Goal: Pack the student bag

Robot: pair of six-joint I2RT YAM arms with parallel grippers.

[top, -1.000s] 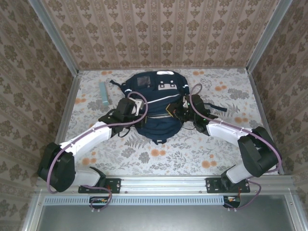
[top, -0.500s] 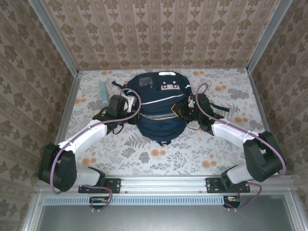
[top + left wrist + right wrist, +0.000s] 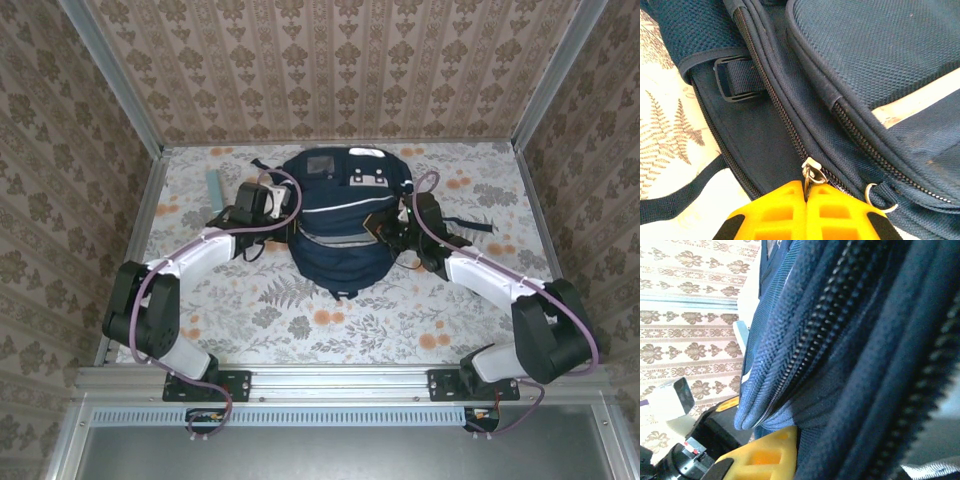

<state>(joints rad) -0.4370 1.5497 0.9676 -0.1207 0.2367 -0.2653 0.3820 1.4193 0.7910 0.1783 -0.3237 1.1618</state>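
The student bag [image 3: 340, 215], a navy backpack with white stripes, lies in the middle of the table with its front pocket up. My left gripper [image 3: 284, 210] is at the bag's left side. In the left wrist view its yellow fingers [image 3: 775, 215] are shut on a silver zipper pull [image 3: 812, 175] of the long zipper [image 3: 765, 80]. My right gripper [image 3: 384, 228] is at the bag's right side, shut on a fold of the bag's fabric [image 3: 785, 390]. One yellow finger [image 3: 765, 455] shows under that fold; the other is hidden by cloth.
A pale teal flat object [image 3: 213, 187] lies at the back left of the table. Dark straps [image 3: 462, 222] trail off the bag's right side. A strap with a buckle [image 3: 737, 80] lies on the bag's left. Patterned walls close the table in on three sides.
The bag has slid a little right. My left gripper has travelled back along the bag's left edge with the zipper pull. The right gripper moved with the bag.
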